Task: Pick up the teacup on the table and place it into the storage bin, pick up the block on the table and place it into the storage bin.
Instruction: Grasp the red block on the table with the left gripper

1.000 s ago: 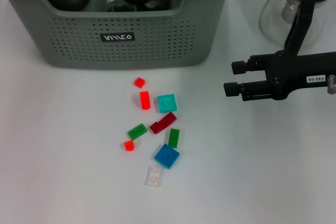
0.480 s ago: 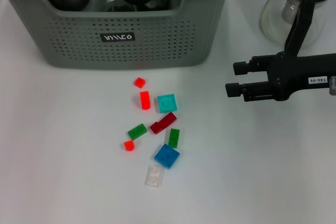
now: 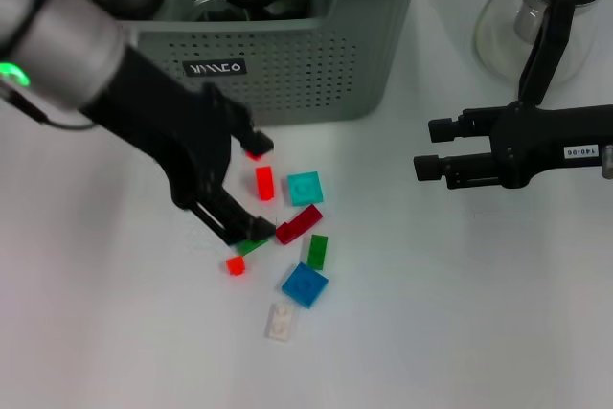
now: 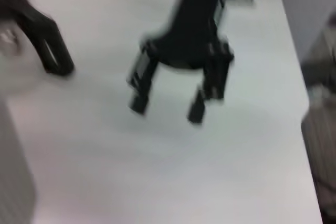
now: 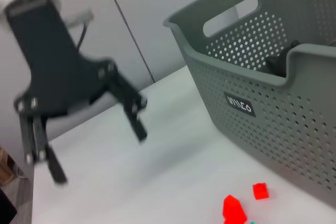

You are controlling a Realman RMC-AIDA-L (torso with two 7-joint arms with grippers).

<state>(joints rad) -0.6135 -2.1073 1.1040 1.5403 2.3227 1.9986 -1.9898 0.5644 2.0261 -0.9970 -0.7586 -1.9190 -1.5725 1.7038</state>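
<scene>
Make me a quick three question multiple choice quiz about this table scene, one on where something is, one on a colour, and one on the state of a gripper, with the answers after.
1. Where is the left gripper?
A. Inside the storage bin
B. Over the scattered blocks in front of the storage bin
C. Beside the glass pot

2. What colour is the square block nearest the clear block?
A. Blue
B. Yellow
C. Purple

3. How do the right gripper's jaws stand?
A. Shut on a block
B. Shut on a teacup
C. Open and empty

Answers:
1. B: the head view shows the left gripper well above the blocks, in front of the storage bin.
2. A: the square beside the clear block is blue.
3. C: the right gripper shows two parted fingers with nothing between them, off to the right of the blocks.
</scene>
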